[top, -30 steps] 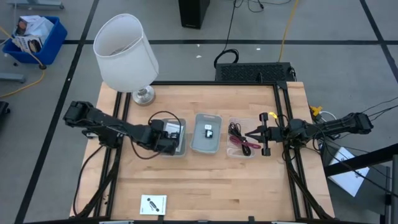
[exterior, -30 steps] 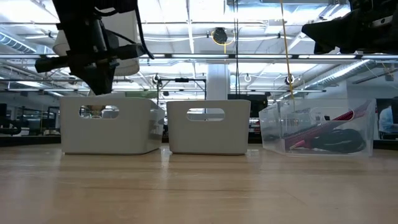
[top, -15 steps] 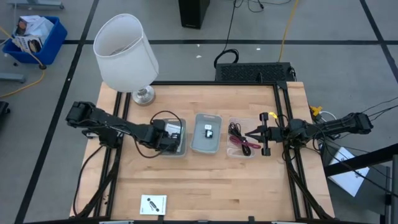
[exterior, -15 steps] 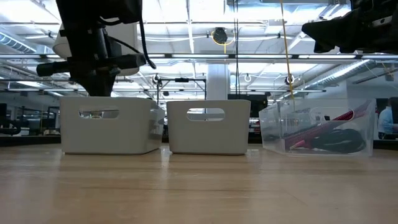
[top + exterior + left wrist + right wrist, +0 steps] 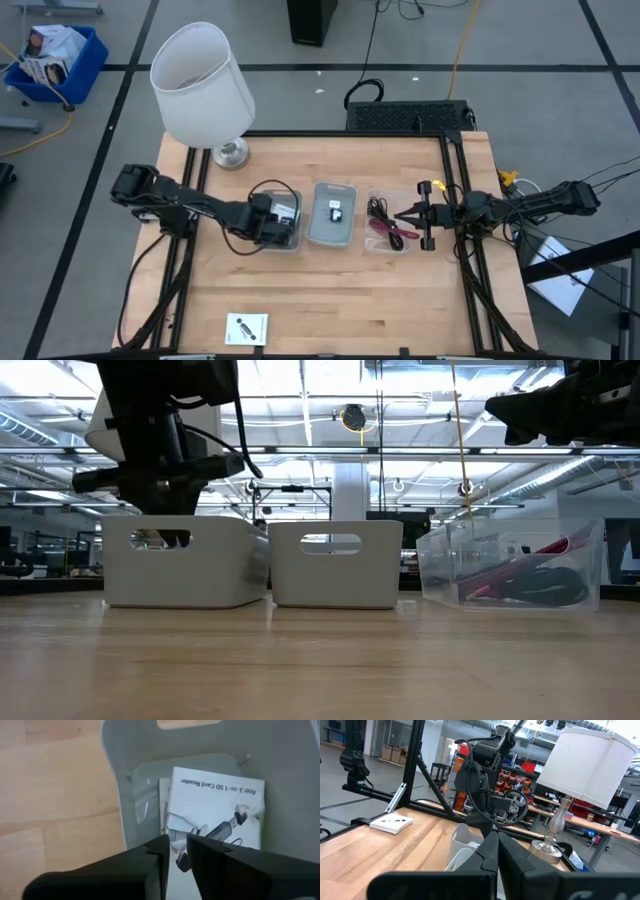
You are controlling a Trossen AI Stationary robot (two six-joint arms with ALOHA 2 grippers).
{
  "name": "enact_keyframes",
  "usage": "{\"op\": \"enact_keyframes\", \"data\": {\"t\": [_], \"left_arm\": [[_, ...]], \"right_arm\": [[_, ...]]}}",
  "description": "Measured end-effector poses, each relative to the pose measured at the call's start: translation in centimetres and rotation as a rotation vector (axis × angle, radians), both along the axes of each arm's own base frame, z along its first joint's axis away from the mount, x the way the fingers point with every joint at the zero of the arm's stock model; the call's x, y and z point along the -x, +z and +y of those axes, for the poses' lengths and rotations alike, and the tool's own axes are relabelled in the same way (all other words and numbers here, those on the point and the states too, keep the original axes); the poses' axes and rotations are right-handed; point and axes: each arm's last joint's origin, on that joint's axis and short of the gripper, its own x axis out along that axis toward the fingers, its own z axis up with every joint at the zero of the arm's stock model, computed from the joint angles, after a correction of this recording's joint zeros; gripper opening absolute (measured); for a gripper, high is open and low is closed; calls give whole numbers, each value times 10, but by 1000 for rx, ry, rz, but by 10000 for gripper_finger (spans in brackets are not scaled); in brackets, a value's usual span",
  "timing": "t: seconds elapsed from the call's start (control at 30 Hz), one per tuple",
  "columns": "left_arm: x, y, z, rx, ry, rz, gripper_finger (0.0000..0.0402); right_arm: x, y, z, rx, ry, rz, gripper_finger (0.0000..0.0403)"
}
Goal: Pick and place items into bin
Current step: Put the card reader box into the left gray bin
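Left gripper [image 5: 281, 226] slightly open, empty, over left bin [image 5: 291, 243] holding packet [image 5: 215, 812]; right gripper [image 5: 404, 216] closed, right of it.

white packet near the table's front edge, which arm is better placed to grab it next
Left. The white packet lies on the left half; the left gripper hangs over the left bin, nearer than the right gripper by the clear container.

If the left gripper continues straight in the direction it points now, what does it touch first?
Most likely the white SD card reader packet lying in the left bin: the left gripper, nearly shut, points right at it. How far remains is unclear.
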Motion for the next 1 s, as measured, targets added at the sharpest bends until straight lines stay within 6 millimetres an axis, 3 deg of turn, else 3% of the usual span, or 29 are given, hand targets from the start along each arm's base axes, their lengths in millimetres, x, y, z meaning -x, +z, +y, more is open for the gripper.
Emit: {"op": "enact_keyframes", "data": {"t": [0.13, 0.3, 0.43, 0.57, 0.83, 1.0], "left_arm": [[1, 3, 1, -19, -18, 5, 88], [6, 32, -4, -136, -213, 52, 104], [11, 66, -25, -245, -454, 83, 112], [16, 82, -57, -157, -801, 118, 113], [53, 60, -128, 9, -957, 73, 113], [81, 38, -157, 56, -985, 5, 114]], "right_arm": [[0, 0, 0, 0, 0, 0, 0], [0, 0, 0, -3, 1, 1, 0], [0, 0, 0, -3, 1, 4, 0], [0, -1, 0, -2, 1, 8, 0], [0, -1, 0, -19, 5, 11, 0], [0, -2, 0, -24, 5, 21, 0]]}}
